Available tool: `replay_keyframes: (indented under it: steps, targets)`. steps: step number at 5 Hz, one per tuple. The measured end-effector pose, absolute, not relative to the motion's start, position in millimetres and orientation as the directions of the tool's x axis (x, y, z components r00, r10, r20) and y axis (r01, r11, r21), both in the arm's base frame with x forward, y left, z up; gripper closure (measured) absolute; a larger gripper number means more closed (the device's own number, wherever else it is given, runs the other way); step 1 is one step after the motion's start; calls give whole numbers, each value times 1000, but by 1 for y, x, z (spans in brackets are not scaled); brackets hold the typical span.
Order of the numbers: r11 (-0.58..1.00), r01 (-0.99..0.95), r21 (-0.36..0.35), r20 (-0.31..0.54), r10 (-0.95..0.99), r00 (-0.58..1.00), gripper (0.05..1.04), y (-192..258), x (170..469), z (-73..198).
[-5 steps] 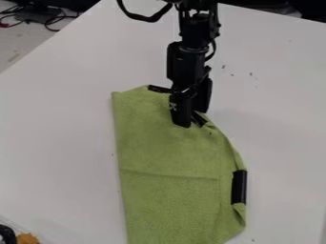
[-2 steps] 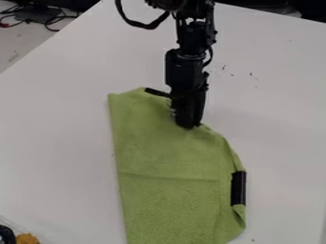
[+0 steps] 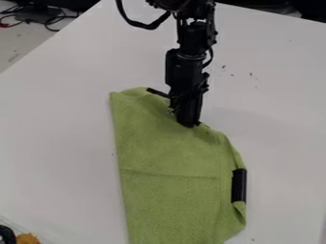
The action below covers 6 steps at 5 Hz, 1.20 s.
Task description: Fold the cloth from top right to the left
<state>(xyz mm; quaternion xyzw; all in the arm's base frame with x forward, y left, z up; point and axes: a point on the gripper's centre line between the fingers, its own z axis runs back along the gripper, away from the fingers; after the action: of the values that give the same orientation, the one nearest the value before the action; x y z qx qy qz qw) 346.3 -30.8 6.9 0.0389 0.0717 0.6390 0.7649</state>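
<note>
You have 1 robot arm, entering from the top edge of the view, and 1 black gripper pointing down at the upper part of 1 green cloth. The gripper is narrow, its 2 fingers closed together on the cloth, close to the cloth's upper right edge. The cloth lies on 1 white table, left of centre to right of centre, running down to the bottom edge of the view. You can count 1 crease across its middle and 2 distinct black strips: 1 upper strip beside the gripper, set at a slant, and 1 right-hand strip, nearly upright along the cloth's edge. 1 small pale marking shows on the gripper; it is too small for you to read. At the lower left corner you see 1 orange item and 1 black item beside it. At the upper left, dark cables lie beyond the table; you cannot tell their number.
</note>
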Motion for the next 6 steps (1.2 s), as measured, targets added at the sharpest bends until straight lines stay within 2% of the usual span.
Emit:
replay_keyframes:
  steps: [1,2,3,4,5,6]
  targets:
    - [207,-975,78,-59,978,202,1001,-32,346,26]
    - [270,-962,-29,-113,956,272,1001,-38,342,48]
    - [358,-913,-195,-166,906,390,1001,-32,341,74]
    - [394,-820,-414,-133,865,483,1001,-11,325,98]
    - [374,-763,-527,-128,853,507,1001,21,299,102]
    - [372,-766,-525,-164,839,520,1001,55,274,102]
